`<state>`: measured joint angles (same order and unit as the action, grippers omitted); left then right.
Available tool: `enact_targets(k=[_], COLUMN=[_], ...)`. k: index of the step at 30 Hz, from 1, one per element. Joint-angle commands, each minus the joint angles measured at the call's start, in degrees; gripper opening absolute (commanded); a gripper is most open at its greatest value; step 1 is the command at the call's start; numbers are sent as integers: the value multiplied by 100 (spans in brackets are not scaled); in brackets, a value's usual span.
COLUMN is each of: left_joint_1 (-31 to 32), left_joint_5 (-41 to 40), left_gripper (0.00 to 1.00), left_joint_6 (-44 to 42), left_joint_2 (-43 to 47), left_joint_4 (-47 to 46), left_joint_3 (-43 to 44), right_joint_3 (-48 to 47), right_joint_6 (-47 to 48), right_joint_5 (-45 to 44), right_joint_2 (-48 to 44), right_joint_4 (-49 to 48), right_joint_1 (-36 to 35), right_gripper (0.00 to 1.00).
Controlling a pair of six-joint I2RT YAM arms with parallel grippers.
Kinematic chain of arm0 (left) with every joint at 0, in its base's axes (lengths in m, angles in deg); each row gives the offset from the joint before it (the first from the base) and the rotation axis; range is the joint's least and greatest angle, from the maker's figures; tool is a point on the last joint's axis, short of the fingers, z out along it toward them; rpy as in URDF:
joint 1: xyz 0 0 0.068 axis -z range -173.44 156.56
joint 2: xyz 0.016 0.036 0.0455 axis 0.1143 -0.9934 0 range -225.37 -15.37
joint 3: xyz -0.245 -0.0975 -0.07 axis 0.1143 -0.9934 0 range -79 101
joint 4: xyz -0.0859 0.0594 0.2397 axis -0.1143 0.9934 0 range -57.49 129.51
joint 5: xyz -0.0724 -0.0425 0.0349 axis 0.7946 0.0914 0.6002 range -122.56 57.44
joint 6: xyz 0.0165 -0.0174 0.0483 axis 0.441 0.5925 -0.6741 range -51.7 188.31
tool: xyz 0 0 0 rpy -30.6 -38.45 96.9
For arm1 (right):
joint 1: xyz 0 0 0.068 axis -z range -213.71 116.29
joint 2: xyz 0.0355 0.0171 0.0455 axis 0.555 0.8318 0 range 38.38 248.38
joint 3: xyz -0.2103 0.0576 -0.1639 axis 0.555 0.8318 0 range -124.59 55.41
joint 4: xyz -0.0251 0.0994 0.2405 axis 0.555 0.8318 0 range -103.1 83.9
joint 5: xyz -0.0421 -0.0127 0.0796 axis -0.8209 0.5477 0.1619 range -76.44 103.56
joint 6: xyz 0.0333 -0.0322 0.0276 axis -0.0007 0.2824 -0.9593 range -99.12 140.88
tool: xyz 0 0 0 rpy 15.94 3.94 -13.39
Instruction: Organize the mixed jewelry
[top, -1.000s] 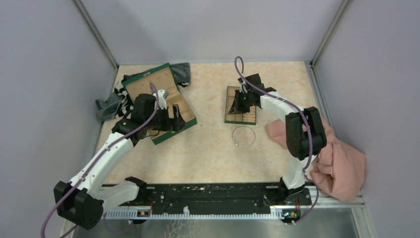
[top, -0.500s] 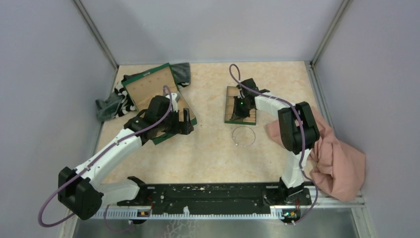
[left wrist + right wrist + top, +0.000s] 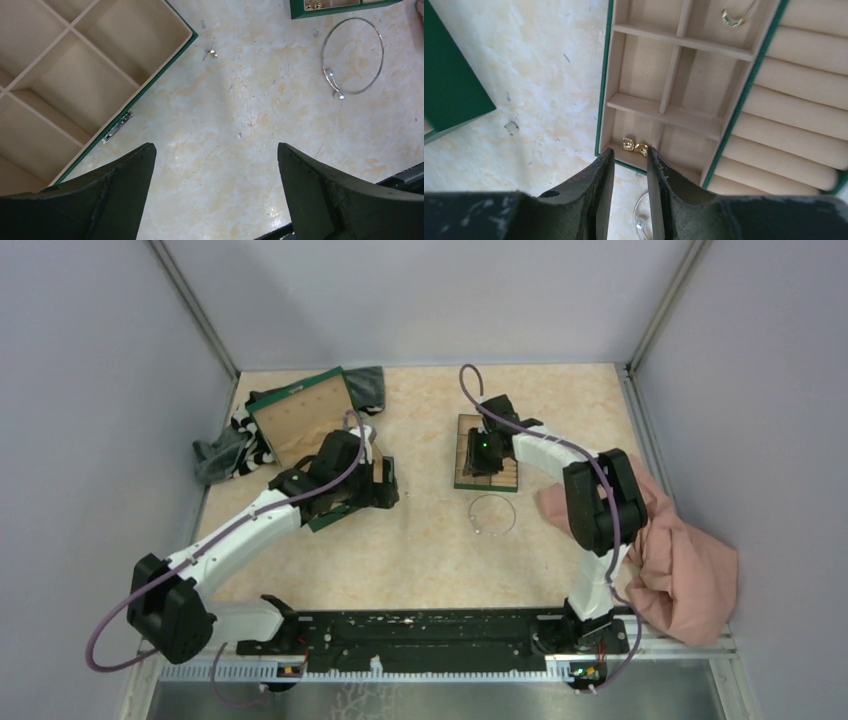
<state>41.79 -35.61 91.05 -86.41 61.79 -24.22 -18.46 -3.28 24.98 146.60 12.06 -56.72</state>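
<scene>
Left end effector (image 3: 215,150) had advanced beyond the green box (image 3: 75,85), spread wide, likely for the loose gold stud (image 3: 211,51); right end effector (image 3: 630,157) stood narrowly parted, empty, over binned earrings (image 3: 634,147).

Place: we read this as a lab robot test cell | Walls: plain grey panels (image 3: 430,290) box us in on three sides, metal posts (image 3: 197,310) in the corners | Counter (image 3: 420,550): beige stone-look sheet | Near edge: black rail (image 3: 430,628) with left arm (image 3: 230,540) and right arm (image 3: 600,500) bolted on, cables trailing
</scene>
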Motion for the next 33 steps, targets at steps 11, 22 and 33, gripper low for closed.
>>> enact_targets(k=[11, 22, 33], left_joint_1=[856, 907, 905], left_joint_5=[-1393, -2312, -2552], left_gripper=[63, 41, 31], left_joint_6=[1737, 2798, 3168], left_joint_2=[-2496, -3805, -4116], left_joint_4=[-592, -214, 49], left_joint_3=[994, 1880, 2080], right_joint_3=[1069, 1471, 1507], right_joint_6=[-34, 179, 417], right_joint_5=[-1267, -1167, -1168], right_joint_2=[-2559, -3076, -3245], right_joint_4=[-521, -197, 60], right_joint_1=[-46, -46, -46], right_gripper=[35, 35, 35])
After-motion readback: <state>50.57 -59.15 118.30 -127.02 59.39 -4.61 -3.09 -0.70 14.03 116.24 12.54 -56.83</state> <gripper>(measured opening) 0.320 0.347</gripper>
